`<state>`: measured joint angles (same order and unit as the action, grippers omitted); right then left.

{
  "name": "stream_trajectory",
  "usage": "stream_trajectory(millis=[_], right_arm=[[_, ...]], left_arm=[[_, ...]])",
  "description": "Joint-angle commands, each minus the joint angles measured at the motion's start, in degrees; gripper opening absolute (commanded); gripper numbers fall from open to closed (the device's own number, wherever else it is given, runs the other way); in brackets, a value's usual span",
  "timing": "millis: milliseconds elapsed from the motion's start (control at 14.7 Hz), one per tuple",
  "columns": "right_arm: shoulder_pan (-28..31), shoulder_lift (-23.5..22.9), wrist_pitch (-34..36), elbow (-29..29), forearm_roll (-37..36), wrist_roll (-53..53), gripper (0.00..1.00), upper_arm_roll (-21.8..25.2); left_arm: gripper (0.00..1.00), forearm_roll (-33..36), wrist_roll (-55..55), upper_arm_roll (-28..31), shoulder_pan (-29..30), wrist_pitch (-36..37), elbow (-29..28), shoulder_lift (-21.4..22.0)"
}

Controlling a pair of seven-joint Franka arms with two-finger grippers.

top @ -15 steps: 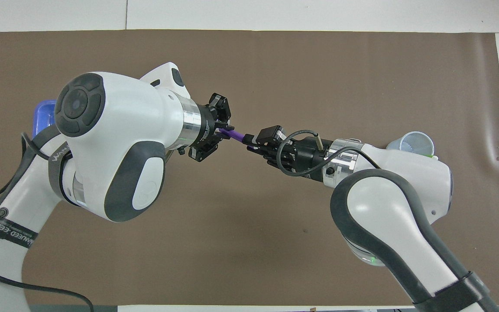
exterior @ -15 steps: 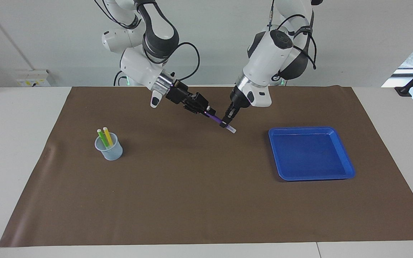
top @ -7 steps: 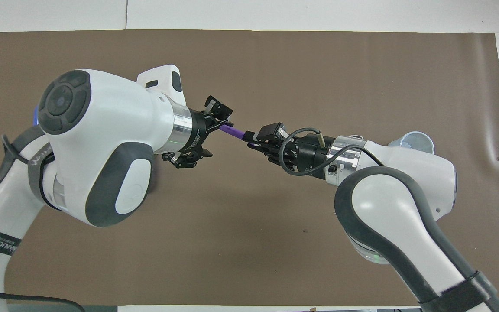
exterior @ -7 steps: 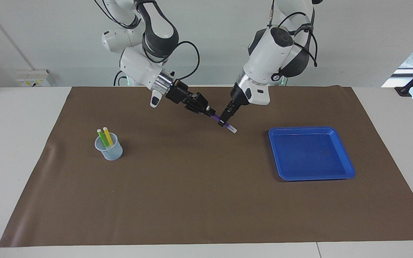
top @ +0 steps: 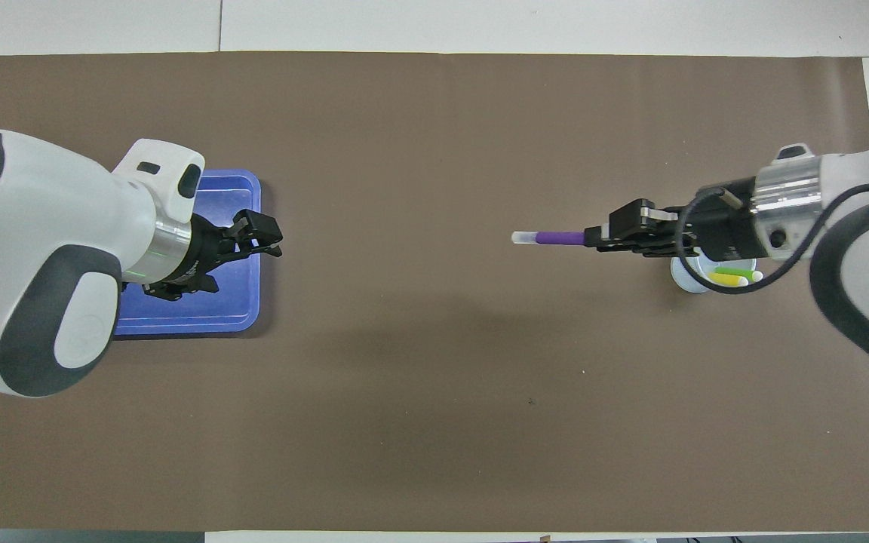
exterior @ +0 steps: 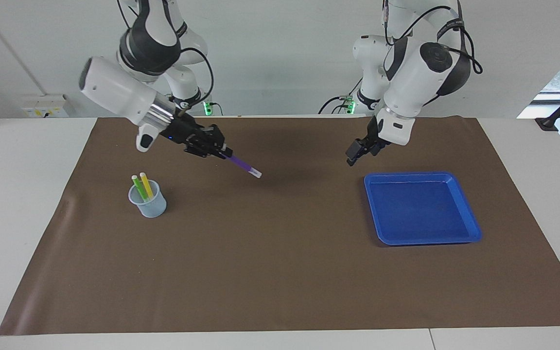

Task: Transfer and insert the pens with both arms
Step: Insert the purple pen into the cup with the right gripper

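purple pen (exterior: 242,166) being carried tilted in air over mat (exterior: 280,272), clamped in right gripper (exterior: 217,150), cap end pointing away from it. left gripper (exterior: 356,154) hanging empty over tray (exterior: 469,228) edge, fingers apart. green pen (exterior: 138,186), yellow pen (exterior: 147,184) standing in cup (exterior: 149,206); judging two done, purple insertion remaining.

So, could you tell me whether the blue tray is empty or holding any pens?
Empty: the blue tray shows only bare blue floor in the facing view.

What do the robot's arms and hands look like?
Two white jointed arms with dark grey joint sections, silver wrist rings and looping black cables. The left gripper and the right gripper are small and black, with two fingers each.
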<state>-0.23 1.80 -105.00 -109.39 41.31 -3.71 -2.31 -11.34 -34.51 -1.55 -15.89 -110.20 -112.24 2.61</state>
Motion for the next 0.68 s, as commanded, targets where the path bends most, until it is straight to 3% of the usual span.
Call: stream_trajectory(millis=[0, 136, 341, 614], right_arm=[[5.5, -3.3, 9.4, 9.1, -14.4, -9.0, 0.00, -0.9], [6.5, -4.1, 11.5, 11.9, -26.7, -17.0, 0.00, -0.9], [6.2, -3.0, 8.3, 8.3, -40.8, -21.1, 0.00, -0.9], [6.3, -0.7, -0.4, -0.6, -44.3, -21.3, 0.00, -0.8]], left_arm=[[1.00, 1.1, 14.7, -0.4, 7.8, 0.6, -4.0, 3.1], [1.00, 2.8, 24.7, -0.4, 13.1, 1.5, -3.7, 3.1], [1.00, 5.6, 35.3, -0.4, 19.7, 2.8, 0.2, 2.4], [1.00, 5.9, 36.6, -0.4, 21.2, 9.3, 10.2, -0.6]])
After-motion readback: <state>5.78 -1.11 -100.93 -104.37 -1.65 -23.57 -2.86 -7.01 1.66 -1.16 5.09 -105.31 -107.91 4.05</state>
